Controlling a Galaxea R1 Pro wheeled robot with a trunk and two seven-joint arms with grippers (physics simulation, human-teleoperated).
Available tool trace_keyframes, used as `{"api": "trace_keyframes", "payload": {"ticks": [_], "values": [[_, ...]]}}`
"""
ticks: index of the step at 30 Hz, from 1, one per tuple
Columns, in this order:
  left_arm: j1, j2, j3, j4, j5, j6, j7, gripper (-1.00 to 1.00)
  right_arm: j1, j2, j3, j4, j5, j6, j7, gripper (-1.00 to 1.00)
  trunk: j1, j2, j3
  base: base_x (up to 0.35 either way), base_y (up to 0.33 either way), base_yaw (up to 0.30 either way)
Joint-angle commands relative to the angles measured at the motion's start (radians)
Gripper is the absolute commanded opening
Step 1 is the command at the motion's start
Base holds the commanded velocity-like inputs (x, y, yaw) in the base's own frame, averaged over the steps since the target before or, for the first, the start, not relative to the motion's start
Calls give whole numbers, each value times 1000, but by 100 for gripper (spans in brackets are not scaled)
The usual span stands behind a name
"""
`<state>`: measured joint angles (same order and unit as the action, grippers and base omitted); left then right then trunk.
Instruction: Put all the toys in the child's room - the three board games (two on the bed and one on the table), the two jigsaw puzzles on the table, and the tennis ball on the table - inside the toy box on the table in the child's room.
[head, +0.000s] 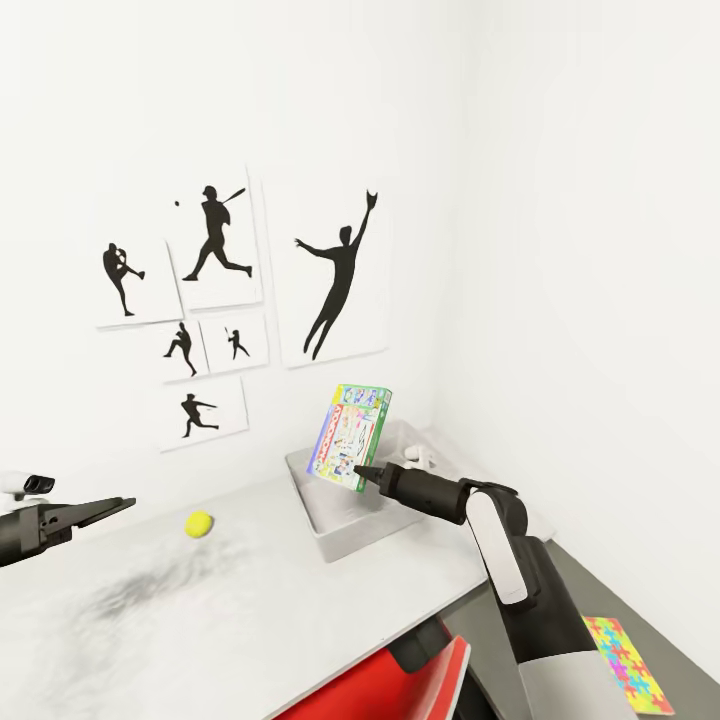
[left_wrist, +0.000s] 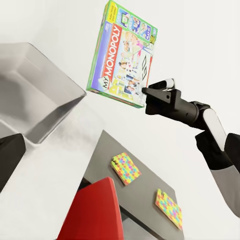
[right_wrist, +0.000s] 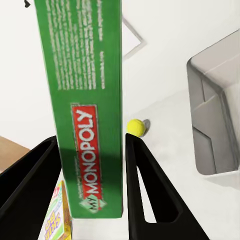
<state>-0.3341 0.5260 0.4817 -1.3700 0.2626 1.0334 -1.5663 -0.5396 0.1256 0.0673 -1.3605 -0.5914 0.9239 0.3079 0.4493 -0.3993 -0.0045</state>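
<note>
The right gripper (head: 362, 473) clamps the My Monopoly board game (head: 349, 436) upright just above the toy box (head: 335, 520), not yet inside, while the tennis ball (head: 198, 523) near the wide-open left gripper (head: 118, 503) and two jigsaw puzzles (left_wrist: 125, 168) wait.

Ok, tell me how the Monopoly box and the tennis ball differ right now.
The Monopoly box is held upright above the grey toy box by the right gripper; the tennis ball lies free on the table. The box is flat, rectangular and multicoloured; the ball is small, round and plain yellow-green. Neither is inside the toy box.
</note>
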Motion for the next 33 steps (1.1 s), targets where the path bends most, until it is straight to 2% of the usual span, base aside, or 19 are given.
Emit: {"api": "trace_keyframes", "payload": {"ticks": [1,33], "values": [[0,0,0,0,-1,10,-5,100,0,0,-1,0,7,3,8,-100,1,-1,0,161,0,9],[0,0,0,0,-2,10,-5,100,0,-4,-1,0,7,4,16,-100,1,-1,0,49,5,1]]}}
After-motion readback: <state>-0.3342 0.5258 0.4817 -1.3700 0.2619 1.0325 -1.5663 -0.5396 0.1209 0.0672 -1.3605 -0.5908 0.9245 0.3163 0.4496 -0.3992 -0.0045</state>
